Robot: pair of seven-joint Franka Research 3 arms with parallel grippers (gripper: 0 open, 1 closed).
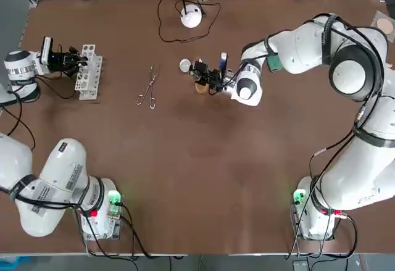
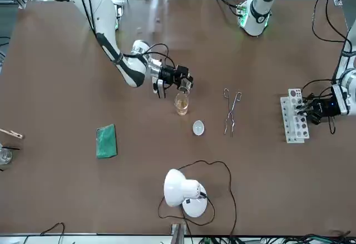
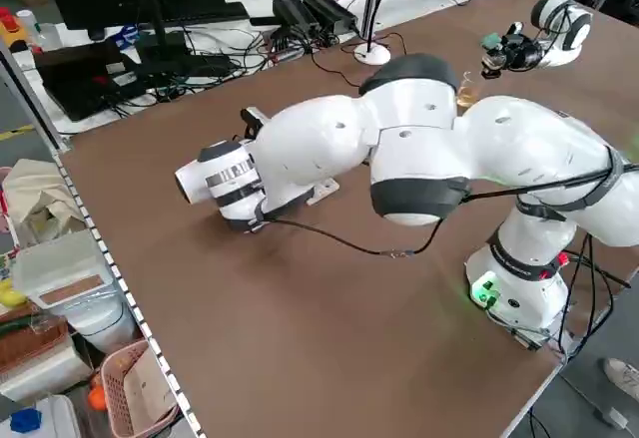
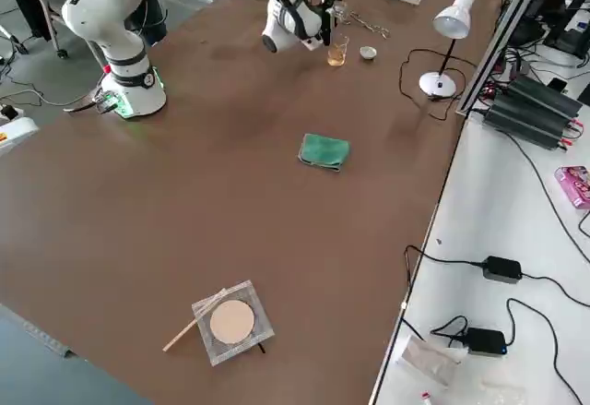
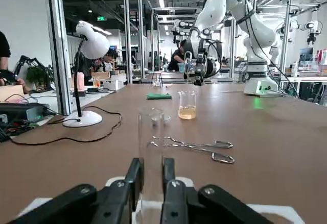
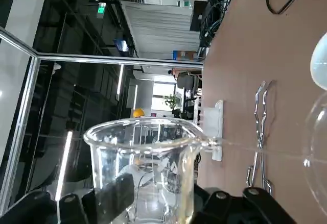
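While right claw (image 2: 183,81) holds one beaker (image 6: 140,163) | left claw (image 5: 150,175) holds one tube (image 5: 151,142)

Overhead looking down, front from opposite side, raised diagonal sides, close wrist cameras, top and front sharing lamp (image 1: 191,16).

1. Your table (image 1: 197,178) is plain brown.
2. Your left gripper (image 1: 79,58) and right gripper (image 2: 183,80) are black, on white arms.
3. Your test tube (image 5: 151,147) and small beaker (image 6: 143,168) are clear glass.
4. The second beaker (image 2: 182,104) shows amber liquid.
5. The cloth (image 2: 106,141) is green; the lamp (image 2: 182,191) and rack (image 1: 88,71) are white; the tongs (image 1: 148,87) are silvery.
6. The grey wire mesh (image 4: 231,322) has a tan round centre.
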